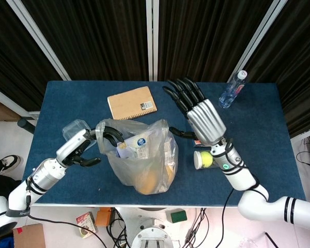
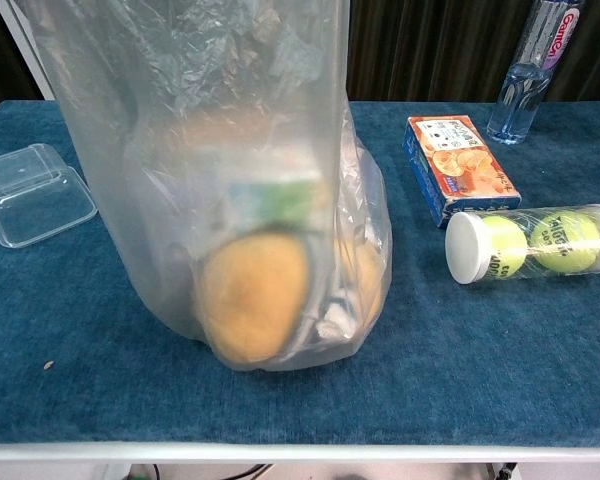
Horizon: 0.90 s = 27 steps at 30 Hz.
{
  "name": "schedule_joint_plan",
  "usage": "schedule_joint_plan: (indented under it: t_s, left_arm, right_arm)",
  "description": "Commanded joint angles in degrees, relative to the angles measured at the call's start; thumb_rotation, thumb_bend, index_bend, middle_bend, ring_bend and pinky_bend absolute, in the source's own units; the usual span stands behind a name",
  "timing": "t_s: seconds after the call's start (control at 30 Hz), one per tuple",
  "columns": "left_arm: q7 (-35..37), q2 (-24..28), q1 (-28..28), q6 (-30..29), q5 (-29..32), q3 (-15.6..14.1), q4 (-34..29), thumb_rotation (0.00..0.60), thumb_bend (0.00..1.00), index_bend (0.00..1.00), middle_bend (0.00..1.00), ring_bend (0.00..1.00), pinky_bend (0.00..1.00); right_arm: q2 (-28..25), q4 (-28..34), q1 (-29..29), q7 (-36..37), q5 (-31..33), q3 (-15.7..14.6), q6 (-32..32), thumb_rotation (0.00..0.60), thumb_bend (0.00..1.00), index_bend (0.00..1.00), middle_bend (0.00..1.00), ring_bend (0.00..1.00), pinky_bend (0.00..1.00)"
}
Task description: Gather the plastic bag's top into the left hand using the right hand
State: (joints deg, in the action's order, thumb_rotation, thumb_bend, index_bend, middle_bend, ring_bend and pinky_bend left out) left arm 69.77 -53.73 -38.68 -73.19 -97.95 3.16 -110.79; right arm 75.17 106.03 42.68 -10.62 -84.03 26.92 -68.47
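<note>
Two robot hands: left robot hand, right robot hand. One plastic bag right beside the left robot hand, at least two round orange items inside, other contents too blurred to count. One clear container just behind the left robot hand. One notebook. One orange box, mostly under the right robot hand. One tube, two tennis balls visible. One water bottle beyond the right robot hand.

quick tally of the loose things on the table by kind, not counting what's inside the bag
plastic bag: 1
notebook: 1
clear plastic container: 1
orange snack box: 1
tennis ball tube: 1
water bottle: 1
total: 6
</note>
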Motion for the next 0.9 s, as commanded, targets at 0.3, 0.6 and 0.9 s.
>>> schedule_joint_plan:
  t_s: [0.3, 0.6, 0.9]
  left_arm:
    - [0.4, -0.3, -1.3, 2.9, 1.1, 0.7, -0.6, 0.275, 0.11, 0.3, 0.34, 0.24, 0.39]
    - [0.2, 0.1, -3.6, 7.6, 3.4, 1.8, -2.4, 0.247, 0.11, 0.3, 0.34, 0.24, 0.39]
    - [-2.5, 0.0, -4.8, 9.8, 6.6, 4.1, -4.1, 0.241, 0.11, 0.3, 0.33, 0.24, 0.39]
  right_arm:
    - [3.1, 2.6, 7.3, -3.4, 6.7, 4.4, 2.0, 0.6, 0.11, 0.0, 0.0, 0.0, 0.0]
    - [1.7, 3.4, 12.7, -8.2, 13.3, 8.2, 4.3, 0.6, 0.12, 0.0, 0.0, 0.0, 0.0]
    - [1.6, 5.0, 16.2, -11.5, 19.1, 8.7, 4.2, 0.6, 0.12, 0.0, 0.0, 0.0, 0.0]
